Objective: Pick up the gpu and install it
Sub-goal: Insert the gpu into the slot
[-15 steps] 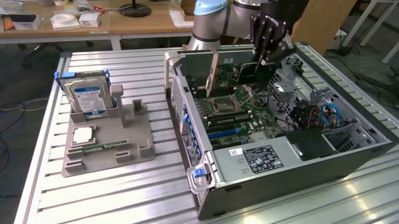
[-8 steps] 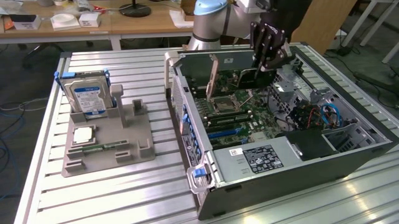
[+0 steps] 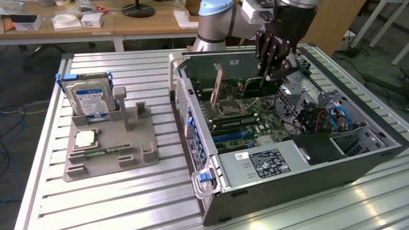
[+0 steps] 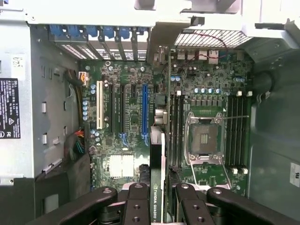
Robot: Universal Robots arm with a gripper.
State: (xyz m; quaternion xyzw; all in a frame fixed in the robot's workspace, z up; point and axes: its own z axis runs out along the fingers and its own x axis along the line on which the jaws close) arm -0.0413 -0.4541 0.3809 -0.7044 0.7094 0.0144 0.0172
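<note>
Grey arm (image 3: 214,36), pale-blue joint cap (image 3: 216,6); black, bolt-studded jaws.

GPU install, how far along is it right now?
Done: the gpu has been picked up. In hand: the gripper is shut on it, holding it edge-down over the motherboard in the open case. Left: seating it. The card hangs above the board rather than sitting in a slot, and the blue slot looks empty.
</note>
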